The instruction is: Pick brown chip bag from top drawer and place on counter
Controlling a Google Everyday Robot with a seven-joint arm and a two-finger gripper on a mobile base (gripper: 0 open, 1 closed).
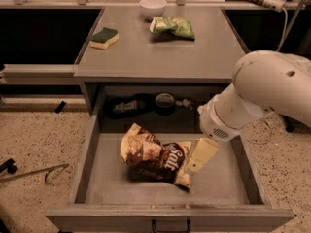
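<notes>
**Spotter:** Where's the tool (197,161) right now?

**Me:** Down inside the top drawer (218,186), hanging just beside the right end of the brown chip bag (155,157). It may be brushing the cream edge. I cannot tell from here whether it's spread or pressed together.

**Spotter:** And the bag?

**Me:** It's lying crumpled on the drawer's flat grey metal floor, roughly mid-drawer, with the "Salt" lettering facing up. I judge it light and soft: thin crinkly film, puffed with air, brittle chips inside (squeeze hard and I get crumbs). The film looks slick, so a shallow pinch could slide off.

**Spotter:** So where do you take hold?

**Me:** The cream-yellow sealed end beside the tool, or a raised crease on top, where the film bunches into something pinchable. The drawer walls are tall and stiff, so I'd lift straight up before swinging toward the counter (155,57).

**Spotter:** What's up there?

**Me:** It's a matte grey top. A green chip bag (174,26), a sponge (104,37) and a white bowl (152,6) sit toward the back. I'd aim for the front stretch, well apart from them.
</notes>
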